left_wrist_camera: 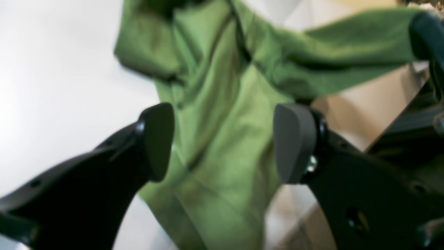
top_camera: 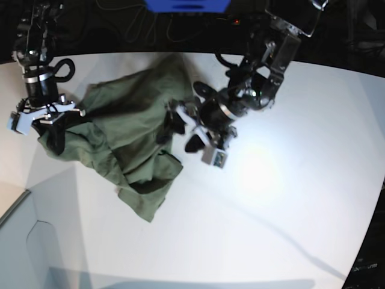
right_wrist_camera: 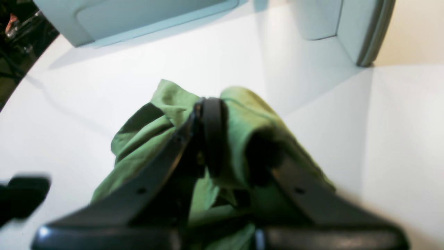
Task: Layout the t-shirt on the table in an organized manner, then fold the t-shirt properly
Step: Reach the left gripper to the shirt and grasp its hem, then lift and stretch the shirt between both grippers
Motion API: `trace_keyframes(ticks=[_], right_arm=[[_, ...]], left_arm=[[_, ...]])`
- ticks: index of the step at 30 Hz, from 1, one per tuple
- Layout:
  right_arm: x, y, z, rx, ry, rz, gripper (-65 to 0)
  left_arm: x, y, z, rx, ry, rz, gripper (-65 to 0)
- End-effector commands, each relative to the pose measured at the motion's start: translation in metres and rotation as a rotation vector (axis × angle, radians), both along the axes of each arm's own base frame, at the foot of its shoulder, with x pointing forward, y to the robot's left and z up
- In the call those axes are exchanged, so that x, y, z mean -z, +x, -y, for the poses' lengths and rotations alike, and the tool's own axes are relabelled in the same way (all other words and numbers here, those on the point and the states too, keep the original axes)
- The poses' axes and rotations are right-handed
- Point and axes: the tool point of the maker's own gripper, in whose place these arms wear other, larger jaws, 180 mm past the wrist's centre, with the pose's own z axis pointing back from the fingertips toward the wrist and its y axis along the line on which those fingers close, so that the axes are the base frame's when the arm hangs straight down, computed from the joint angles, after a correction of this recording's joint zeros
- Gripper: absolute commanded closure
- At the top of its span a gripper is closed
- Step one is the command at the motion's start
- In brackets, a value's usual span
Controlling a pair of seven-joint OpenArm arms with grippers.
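My right gripper (right_wrist_camera: 229, 139) is clamped on a bunched fold of the t-shirt (top_camera: 129, 144) at the left of the base view. I judge it serves as an anchor there, so one edge is pinned while the rest can be drawn flat. In its wrist view the green cloth wraps over the right-hand dark finger and hides its tip.

My left gripper (left_wrist_camera: 223, 142) stands apart — its two rounded grey pads (left_wrist_camera: 295, 142) are wide of each other with nothing between them, and the shirt shows past the gap. In the base view it sits at the shirt's right edge, near the centre of the frame, so I take it to be placed for a fresh hold on that side.

The shirt is soft olive cotton, heavily creased and rumpled, with a seam line running through the folds. It lies in an uneven heap on the smooth matte white table (top_camera: 289, 211) — not yet laid out, so no folding has begun.
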Motion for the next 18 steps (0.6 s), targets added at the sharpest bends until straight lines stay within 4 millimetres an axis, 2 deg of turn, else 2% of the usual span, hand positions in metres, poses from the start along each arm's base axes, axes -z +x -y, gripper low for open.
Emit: trace_keyframes(ticks=[1,6,10,14,18], right_arm=[[-0.017,0.005,0.001,-0.007,-0.005,0.061,0.0],[-0.016,0.005,0.001,-0.008,-0.005,0.061,0.0],[-0.016,0.005,0.0,-0.01,-0.004,0.059,0.0],[-0.016,0.005,0.0,-0.01,-0.004,0.058,0.0],[-0.013,0.004,0.001,-0.008,-0.003,0.05,0.0]], left_arm=[[-0.007,0.021,-0.003,-0.051,-0.024,0.031,-43.2],[0.016,0.067,0.015,-0.104,-0.036,-0.018,-43.2],[0.028,0.087,0.028,-0.123,-0.035,-0.053,-43.2],[0.044,0.098,0.032,-0.156,-0.024,-0.081,-43.2],[0.062,0.096,0.021,-0.196,-0.006,-0.097,-43.2]])
